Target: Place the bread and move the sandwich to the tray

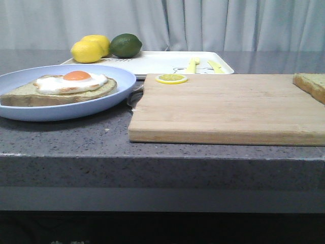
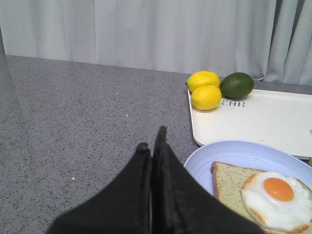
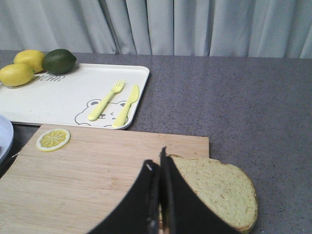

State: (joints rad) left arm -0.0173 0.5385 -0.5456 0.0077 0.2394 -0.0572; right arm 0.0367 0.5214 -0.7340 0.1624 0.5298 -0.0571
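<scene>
Nothing done yet, by the look of it. Bread (image 3: 217, 190) lies flat on the board (image 1: 223, 109), far-right corner, face up, partly cut off at the right edge of the front view. Sandwich base, a thinner slice with the egg (image 1: 73, 81) on top, sits on the plate (image 1: 30, 112) at left, plate just left of the board. Tray (image 1: 167, 61) is behind both, at the far side of the counter; two lemons (image 1: 90, 48) and a lime (image 1: 125, 44) crowd its far-left corner, a fork (image 3: 105, 100) and knife (image 3: 126, 105) lie on its right part. Lemon slice (image 1: 171, 78) on the board's far edge.

Right gripper (image 3: 157, 168) is held up well short of the bread, fingers pressed together, holding nothing. Left gripper (image 2: 152, 141) hovers by the plate's left rim, also pinched closed and empty. Neither arm shows in the front view.

Step in hand, I'd say: right arm picks the bread. Spread the fingers first, come down with one finger on each crust side, not on the soft face. Grip lightly, it likely squashes. Lift clear of the board, carry left, lay it flat over the egg, edges lined with the lower slice. Watch the yolk: the dome may tip the bread. Later the plate goes to the bare middle of the tray, between fruit and cutlery.
</scene>
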